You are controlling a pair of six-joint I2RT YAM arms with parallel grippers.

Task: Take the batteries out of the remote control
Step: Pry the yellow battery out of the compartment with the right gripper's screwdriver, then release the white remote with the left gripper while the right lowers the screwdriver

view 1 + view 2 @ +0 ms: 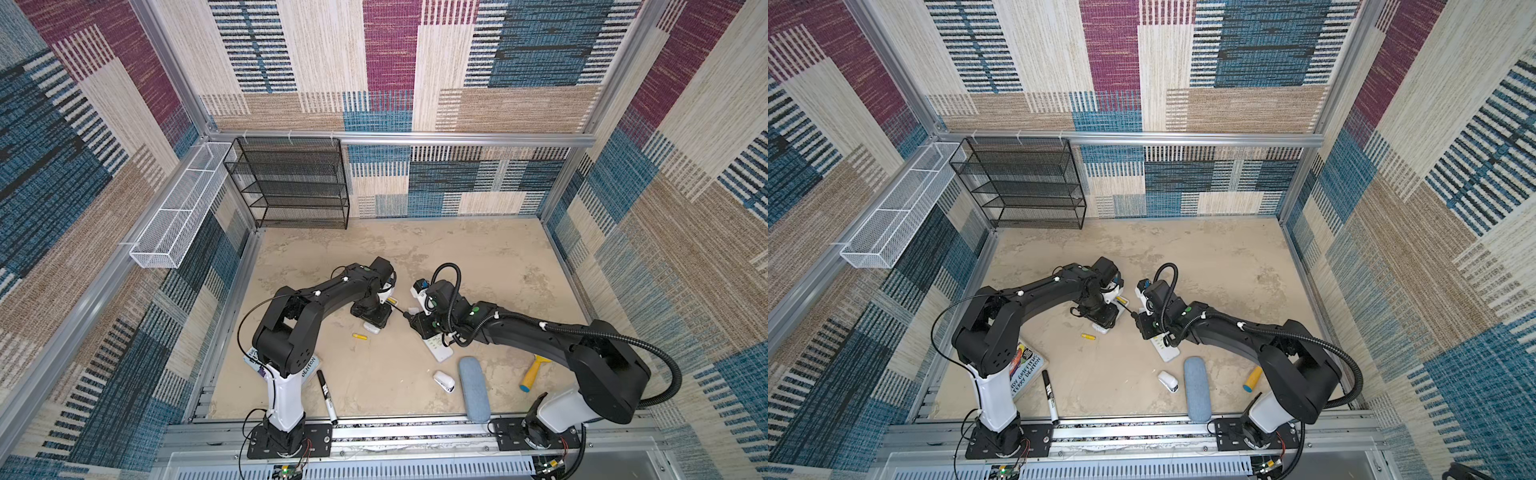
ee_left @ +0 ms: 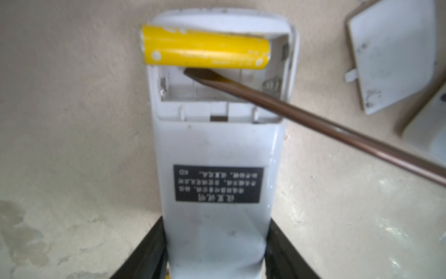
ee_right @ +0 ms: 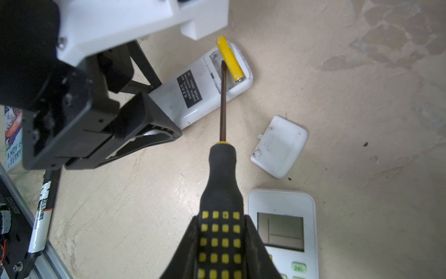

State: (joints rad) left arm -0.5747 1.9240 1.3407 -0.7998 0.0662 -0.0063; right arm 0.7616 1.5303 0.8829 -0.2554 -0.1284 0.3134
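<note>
— What do you see?
— One yellow battery [image 2: 205,48] is tipped up in the remote [image 2: 217,145]. A loose battery [image 1: 360,336] lies on the table [image 1: 457,257].
— Claws?
— My left gripper [image 2: 214,256] is half open and hugs the remote. My right gripper [image 3: 223,241] is nearly closed and pinches the screwdriver [image 3: 223,169].

the remote [image 2: 217,145] is glossy white plastic, its battery [image 2: 205,47] shiny, the screwdriver [image 2: 313,123] dull metal, the tabletop [image 2: 72,120] matt.

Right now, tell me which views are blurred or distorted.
Left wrist view: soft all over, label on the remote fuzzy, the screwdriver shaft blurred. Right wrist view: sharper, yellow battery crisp. Both top views: wide-angle stretch toward the corners.
</note>
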